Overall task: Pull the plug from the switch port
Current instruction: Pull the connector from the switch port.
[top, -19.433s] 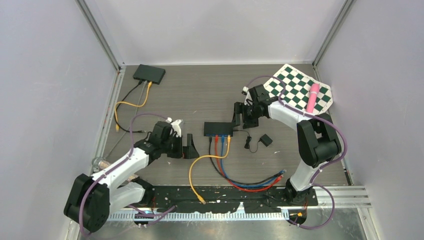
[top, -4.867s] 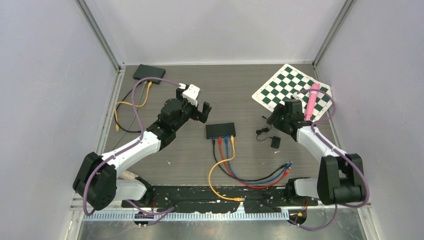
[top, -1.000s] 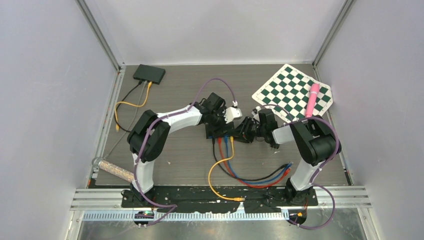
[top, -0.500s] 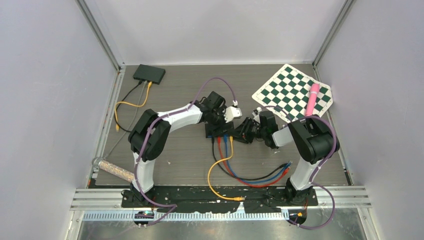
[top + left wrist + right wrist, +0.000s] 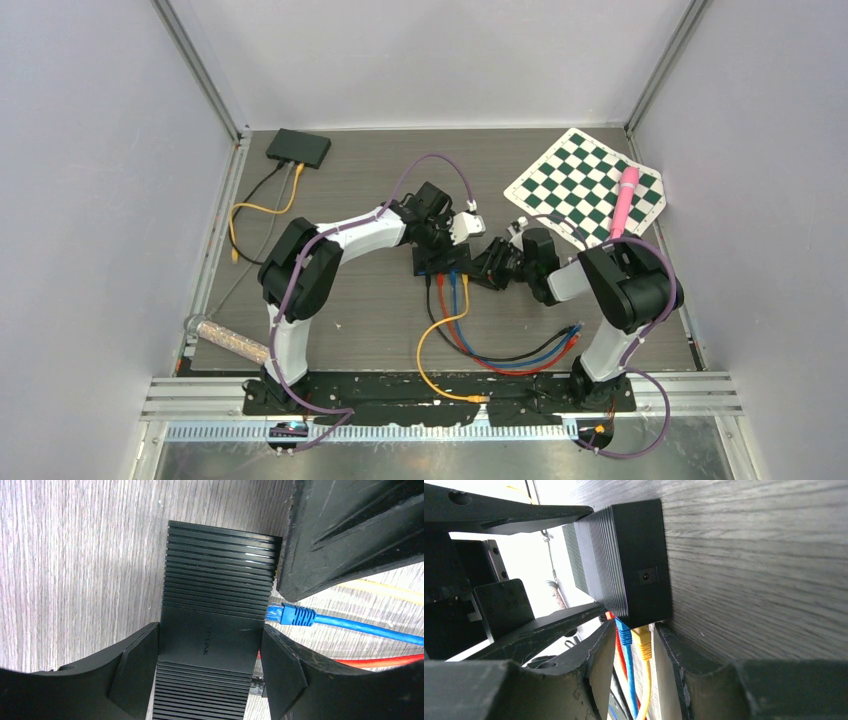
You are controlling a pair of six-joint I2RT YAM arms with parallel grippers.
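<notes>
left gripper [image 5: 209,645] clamped across the switch [image 5: 220,570] so it can't slide | right gripper [image 5: 635,626] narrow around the yellow plug [image 5: 643,644], can't tell if it's pinching | lined up to yank imo

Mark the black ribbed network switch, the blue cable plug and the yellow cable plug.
black ribbed network switch [image 5: 212,635], left wrist view, smooth centre band of its top.
blue cable plug [image 5: 290,615], left wrist view, middle of its boot.
yellow cable plug [image 5: 644,647], right wrist view, middle of its boot.
</notes>
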